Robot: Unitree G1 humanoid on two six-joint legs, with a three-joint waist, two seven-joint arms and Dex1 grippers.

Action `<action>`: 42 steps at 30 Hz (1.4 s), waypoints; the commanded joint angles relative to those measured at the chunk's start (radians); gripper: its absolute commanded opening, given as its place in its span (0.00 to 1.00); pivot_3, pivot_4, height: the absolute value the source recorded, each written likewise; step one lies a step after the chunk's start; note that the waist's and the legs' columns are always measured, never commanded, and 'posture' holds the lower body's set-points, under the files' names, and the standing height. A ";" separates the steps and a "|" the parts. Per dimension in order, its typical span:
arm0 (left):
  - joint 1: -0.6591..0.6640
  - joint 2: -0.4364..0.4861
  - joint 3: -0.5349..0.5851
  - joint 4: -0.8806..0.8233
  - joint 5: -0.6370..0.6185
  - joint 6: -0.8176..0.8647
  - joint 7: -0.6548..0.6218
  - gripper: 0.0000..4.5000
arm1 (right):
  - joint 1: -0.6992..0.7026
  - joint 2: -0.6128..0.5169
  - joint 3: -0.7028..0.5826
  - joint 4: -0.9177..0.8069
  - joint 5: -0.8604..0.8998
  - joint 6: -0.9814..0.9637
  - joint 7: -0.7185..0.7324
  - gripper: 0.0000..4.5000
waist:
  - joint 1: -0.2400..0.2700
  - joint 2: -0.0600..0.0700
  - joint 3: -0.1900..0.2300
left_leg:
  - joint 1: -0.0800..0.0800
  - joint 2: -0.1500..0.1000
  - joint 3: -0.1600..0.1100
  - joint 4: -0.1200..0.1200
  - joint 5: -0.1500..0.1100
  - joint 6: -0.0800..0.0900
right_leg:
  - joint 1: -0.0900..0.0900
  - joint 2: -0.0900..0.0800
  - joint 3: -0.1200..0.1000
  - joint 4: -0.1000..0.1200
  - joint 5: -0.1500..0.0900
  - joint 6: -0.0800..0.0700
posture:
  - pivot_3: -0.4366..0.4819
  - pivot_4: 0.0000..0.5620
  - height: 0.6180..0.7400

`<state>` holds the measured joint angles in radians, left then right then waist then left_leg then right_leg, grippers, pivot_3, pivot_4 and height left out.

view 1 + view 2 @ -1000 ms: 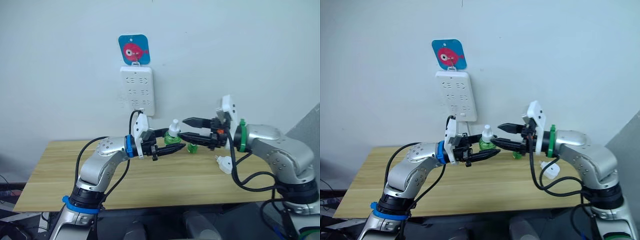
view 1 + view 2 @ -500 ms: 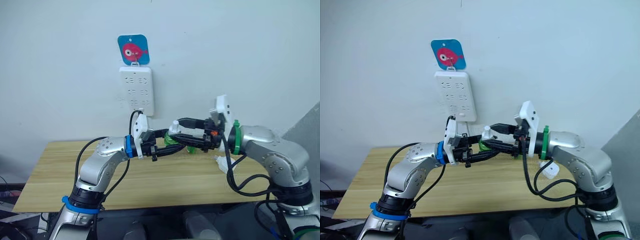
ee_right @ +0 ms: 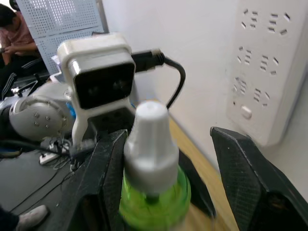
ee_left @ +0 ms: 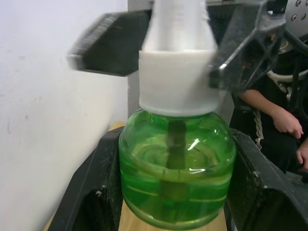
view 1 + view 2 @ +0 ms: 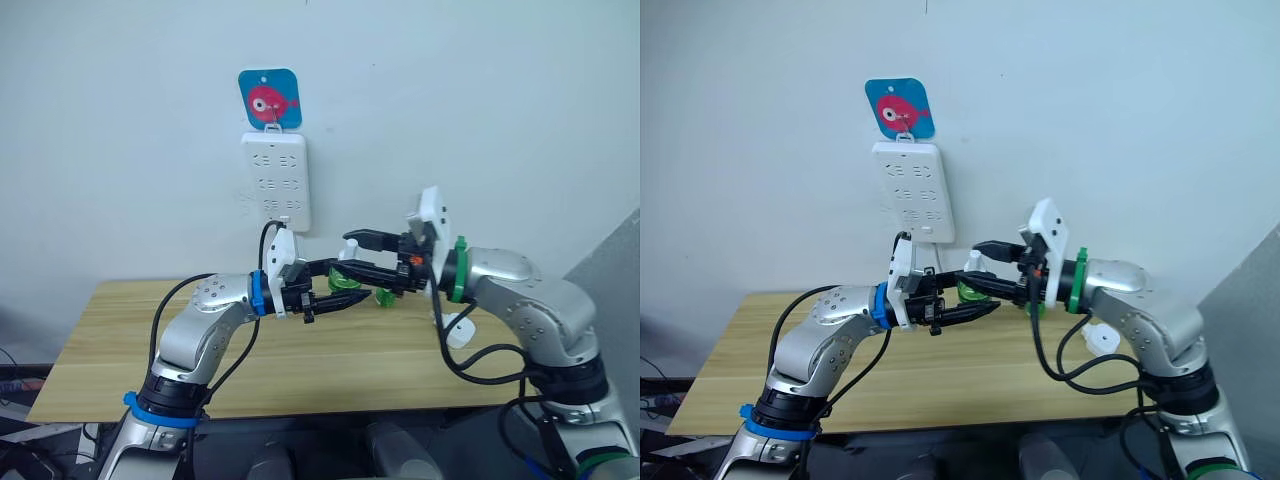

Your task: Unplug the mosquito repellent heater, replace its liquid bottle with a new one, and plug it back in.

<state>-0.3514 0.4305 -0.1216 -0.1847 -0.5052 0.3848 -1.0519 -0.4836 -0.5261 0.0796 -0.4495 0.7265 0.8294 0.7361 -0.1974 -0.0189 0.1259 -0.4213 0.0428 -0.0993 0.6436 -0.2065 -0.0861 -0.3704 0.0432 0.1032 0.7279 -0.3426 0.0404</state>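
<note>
A green liquid bottle (image 4: 177,168) with a white cap (image 3: 151,139) hangs above the table's back edge, below the power strip. My left gripper (image 5: 348,284) is shut on its glass body, one finger (image 4: 103,187) on each side. My right gripper (image 5: 347,254) comes in from the right and is open, its fingers (image 3: 240,178) straddling the white cap; one finger looks close to or against the cap. The mosquito repellent heater (image 5: 456,330), small and white, lies on the wooden table (image 5: 120,330) under my right forearm.
A white power strip (image 5: 275,182) hangs on the wall under a blue fish hook plate (image 5: 270,98). Another green piece (image 5: 385,297) sits on the table behind the grippers. A seated person (image 4: 281,120) is off to the side.
My right gripper has moved left toward the held bottle, and its open fingers now sit on either side of the cap. The left gripper and bottle have stayed put.
</note>
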 commanded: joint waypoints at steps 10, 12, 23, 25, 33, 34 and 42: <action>-0.006 0.012 0.004 -0.027 -0.011 -0.021 -0.024 0.52 | 0.008 -0.143 -0.132 -0.067 0.146 0.078 0.058 0.63 | -0.009 0.000 0.000 | 0.001 0.002 0.001 0.000 0.000 0.000 | 0.000 0.002 0.001 0.000 0.000 0.000 | 0.24 0.09 0.70; -0.007 0.014 0.000 -0.026 -0.008 -0.023 -0.029 0.52 | -0.026 -0.102 -0.119 -0.073 0.167 0.096 0.011 0.63 | -0.012 0.000 0.000 | 0.001 0.002 0.001 0.000 0.000 0.000 | 0.000 0.002 0.001 0.000 0.000 0.000 | 0.24 0.09 0.70; -0.003 0.011 -0.008 -0.032 -0.004 -0.026 -0.032 0.52 | -0.135 0.011 -0.037 -0.051 0.180 0.140 -0.063 0.63 | -0.021 0.000 0.000 | 0.000 0.002 0.000 0.000 0.000 0.000 | 0.000 0.002 0.001 0.000 0.000 0.000 | 0.25 0.10 0.70; -0.001 0.010 -0.007 -0.035 -0.004 -0.026 -0.028 0.52 | -0.137 0.016 -0.023 -0.048 0.170 0.139 -0.063 0.59 | -0.021 0.000 0.000 | 0.000 0.002 0.000 0.000 0.000 0.000 | 0.000 0.002 0.001 0.000 0.000 0.000 | 0.25 0.10 0.70; 0.007 0.009 -0.008 -0.043 -0.004 -0.022 -0.022 0.52 | -0.152 0.016 -0.042 -0.049 0.208 0.162 -0.048 0.05 | -0.021 0.000 0.000 | 0.000 0.002 0.000 0.000 0.000 0.000 | 0.000 0.002 0.001 0.000 0.000 0.000 | 0.26 0.11 0.70; 0.007 0.008 -0.008 -0.044 -0.005 -0.022 -0.021 0.52 | -0.155 0.016 -0.049 -0.050 0.219 0.167 -0.048 0.05 | -0.021 0.000 0.000 | 0.000 0.002 0.000 0.000 0.000 0.000 | 0.000 0.002 0.001 0.000 0.000 0.000 | 0.25 0.12 0.70; 0.029 0.022 -0.005 -0.036 0.005 -0.027 -0.023 0.52 | -0.225 0.003 -0.157 -0.016 0.269 0.165 -0.090 0.05 | -0.020 0.001 0.001 | 0.000 0.002 0.000 -0.001 0.000 0.000 | -0.001 0.002 0.001 0.000 0.000 0.000 | 0.26 0.12 0.70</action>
<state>-0.3246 0.4434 -0.1370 -0.2014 -0.5020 0.3771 -1.0782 -0.6786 -0.5089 -0.0206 -0.4638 0.9717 1.0136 0.6610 -0.2178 -0.0181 0.1265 -0.4212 0.0445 -0.0987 0.6430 -0.2066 -0.0861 -0.3711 0.0452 0.1042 0.7276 -0.3427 0.0402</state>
